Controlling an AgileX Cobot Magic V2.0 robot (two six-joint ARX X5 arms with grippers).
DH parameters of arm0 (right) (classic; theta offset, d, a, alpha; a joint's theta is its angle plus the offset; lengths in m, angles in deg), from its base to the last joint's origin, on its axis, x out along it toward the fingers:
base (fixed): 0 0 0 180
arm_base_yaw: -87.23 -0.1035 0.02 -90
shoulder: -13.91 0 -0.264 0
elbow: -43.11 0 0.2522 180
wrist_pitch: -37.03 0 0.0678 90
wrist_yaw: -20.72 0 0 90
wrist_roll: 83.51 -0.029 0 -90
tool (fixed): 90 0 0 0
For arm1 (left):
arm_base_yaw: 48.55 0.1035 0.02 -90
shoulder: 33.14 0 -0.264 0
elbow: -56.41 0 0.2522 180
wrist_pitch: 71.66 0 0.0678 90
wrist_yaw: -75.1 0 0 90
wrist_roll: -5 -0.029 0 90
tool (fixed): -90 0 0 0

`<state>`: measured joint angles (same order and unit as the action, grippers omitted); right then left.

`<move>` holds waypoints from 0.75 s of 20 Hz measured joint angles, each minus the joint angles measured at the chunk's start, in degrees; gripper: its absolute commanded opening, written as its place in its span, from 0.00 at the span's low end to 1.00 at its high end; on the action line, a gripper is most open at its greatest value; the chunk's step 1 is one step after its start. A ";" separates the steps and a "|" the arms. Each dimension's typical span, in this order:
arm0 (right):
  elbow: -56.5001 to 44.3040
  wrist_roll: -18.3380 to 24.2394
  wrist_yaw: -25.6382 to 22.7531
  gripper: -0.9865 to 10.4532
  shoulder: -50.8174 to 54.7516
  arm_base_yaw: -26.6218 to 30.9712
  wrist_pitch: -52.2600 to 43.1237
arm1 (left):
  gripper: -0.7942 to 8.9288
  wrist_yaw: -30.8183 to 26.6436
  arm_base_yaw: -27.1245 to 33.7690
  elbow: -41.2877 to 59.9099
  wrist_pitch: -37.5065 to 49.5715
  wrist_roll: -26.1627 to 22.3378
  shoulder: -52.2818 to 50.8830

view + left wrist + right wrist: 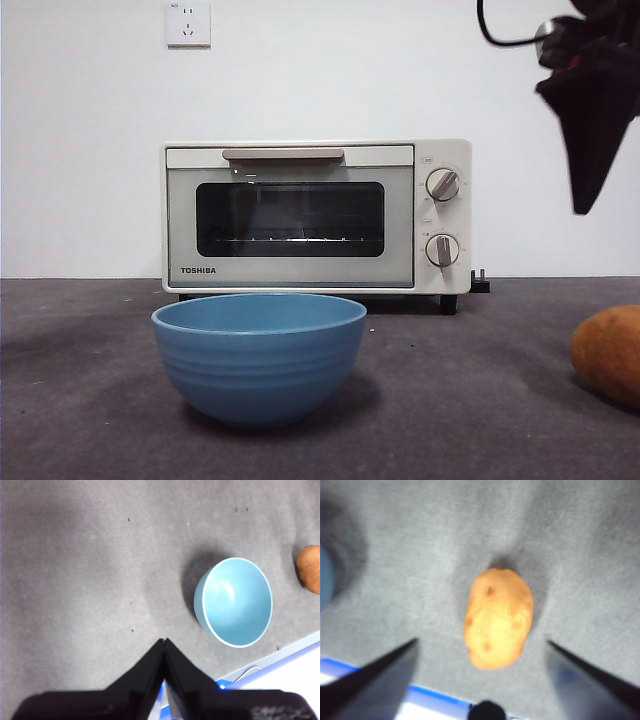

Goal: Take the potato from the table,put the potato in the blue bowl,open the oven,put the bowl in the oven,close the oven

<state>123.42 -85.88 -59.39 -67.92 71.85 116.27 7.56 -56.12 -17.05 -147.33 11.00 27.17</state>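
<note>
The table is dark grey and runs the full width. At the far side sits the oven, door shut, handle bar along the top. In front of it, near the middle, is the blue bowl (nothing in it). The right gripper hangs above the right side with its jaws spread wide over the potato, not touching it. The left gripper has its jaws pressed together, up over bare table left of the bowl. The potato lies on the table at the right edge, well apart from the bowl.
</note>
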 measured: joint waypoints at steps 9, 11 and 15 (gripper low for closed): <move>-0.50 0.00 -1.99 0.64 -8.83 0.00 -2.60 | 0.08 0.00 -0.85 0.02 1.16 0.00 0.00; -1.09 -0.02 -1.99 0.64 -10.67 0.00 -3.43 | 0.08 0.00 -0.85 0.00 1.20 0.00 0.00; -2.49 -0.20 -1.95 0.64 -12.50 0.00 -5.57 | 0.08 0.00 -0.85 0.02 2.32 0.00 0.00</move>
<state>120.92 -86.07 -61.34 -80.42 71.85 110.69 7.56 -56.97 -17.03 -145.02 11.00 27.17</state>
